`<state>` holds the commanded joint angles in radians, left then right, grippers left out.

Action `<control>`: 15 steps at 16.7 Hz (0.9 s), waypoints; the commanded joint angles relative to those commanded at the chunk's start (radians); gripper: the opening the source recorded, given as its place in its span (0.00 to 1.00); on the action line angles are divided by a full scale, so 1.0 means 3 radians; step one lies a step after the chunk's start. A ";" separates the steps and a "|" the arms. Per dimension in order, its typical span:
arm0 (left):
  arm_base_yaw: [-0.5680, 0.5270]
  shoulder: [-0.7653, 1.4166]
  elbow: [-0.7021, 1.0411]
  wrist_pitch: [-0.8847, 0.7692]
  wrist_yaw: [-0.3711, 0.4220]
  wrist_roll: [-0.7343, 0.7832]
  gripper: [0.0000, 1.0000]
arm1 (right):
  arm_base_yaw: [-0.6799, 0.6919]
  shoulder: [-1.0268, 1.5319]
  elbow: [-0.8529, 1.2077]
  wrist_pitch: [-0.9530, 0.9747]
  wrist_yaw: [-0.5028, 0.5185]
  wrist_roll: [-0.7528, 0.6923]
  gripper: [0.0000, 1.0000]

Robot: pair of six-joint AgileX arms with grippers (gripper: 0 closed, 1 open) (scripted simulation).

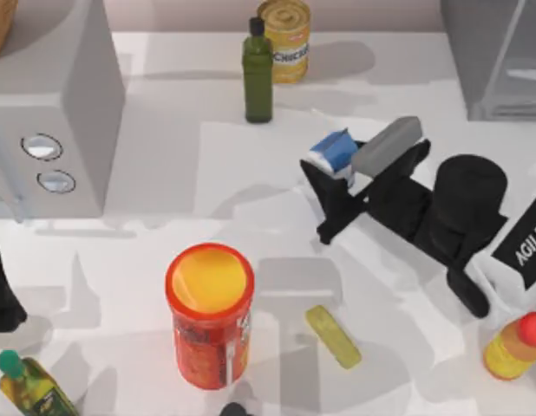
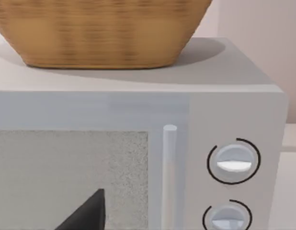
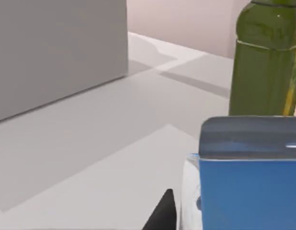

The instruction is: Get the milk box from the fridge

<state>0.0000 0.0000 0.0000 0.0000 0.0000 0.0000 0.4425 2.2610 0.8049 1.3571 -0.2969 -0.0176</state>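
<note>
White and blue, the milk box (image 1: 335, 152) sits between the two black fingers of the right pincer (image 1: 337, 184), a little right of the middle of the table (image 1: 207, 173). The fingers are spread apart with the box in the gap, and I cannot tell if they press on it yet. In the right wrist view the milk box (image 3: 248, 187) is big and very close, with one dark fingertip (image 3: 162, 213) just beside it. The fridge (image 1: 498, 56) stands at the far right corner, well apart from the box. The left pincer (image 2: 85, 213) is parked by the left edge, in front of the light grey box with two round knobs (image 1: 55, 104), and I cannot tell how its fingers stand. A brown basket (image 2: 100, 28) rests on top of that grey box. There is one milk box, one big orange canister (image 1: 209, 314), one yellow can (image 1: 285, 39), and one small yellow-green bar (image 1: 333, 336) lying flat. There are two green bottles, one tall (image 1: 258, 74) next to the can and one (image 1: 29, 386) at the near left corner. One yellow bottle with a red cap (image 1: 515, 345) stands at the near right.
</note>
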 joint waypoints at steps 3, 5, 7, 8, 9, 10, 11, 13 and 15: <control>0.0000 0.0000 0.0000 0.0000 0.0000 0.0000 1.00 | 0.0000 0.0000 0.0000 0.0000 0.0000 0.0000 0.00; 0.0000 0.0000 0.0000 0.0000 0.0000 0.0000 1.00 | 0.0000 0.0000 0.0000 0.0000 0.0000 0.0000 0.15; 0.0000 0.0000 0.0000 0.0000 0.0000 0.0000 1.00 | 0.0000 0.0000 0.0000 0.0000 0.0000 0.0000 0.30; 0.0000 0.0000 0.0000 0.0000 0.0000 0.0000 1.00 | 0.0000 0.0000 0.0000 0.0000 0.0000 0.0000 0.38; 0.0000 0.0000 0.0000 0.0000 0.0000 0.0000 1.00 | 0.0000 0.0000 0.0000 0.0000 0.0000 0.0000 0.45; 0.0000 0.0000 0.0000 0.0000 0.0000 0.0000 1.00 | 0.0000 0.0000 0.0000 0.0000 0.0000 0.0000 0.53; 0.0000 0.0000 0.0000 0.0000 0.0000 0.0000 1.00 | 0.0000 0.0000 0.0000 0.0000 0.0000 0.0000 0.60; 0.0000 0.0000 0.0000 0.0000 0.0000 0.0000 1.00 | 0.0000 0.0000 0.0000 0.0000 0.0000 0.0000 0.75; 0.0000 0.0000 0.0000 0.0000 0.0000 0.0000 1.00 | 0.0000 0.0000 0.0000 0.0000 0.0000 0.0000 0.90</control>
<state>0.0000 0.0000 0.0000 0.0000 0.0000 0.0000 0.4425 2.2610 0.8049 1.3571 -0.2969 -0.0176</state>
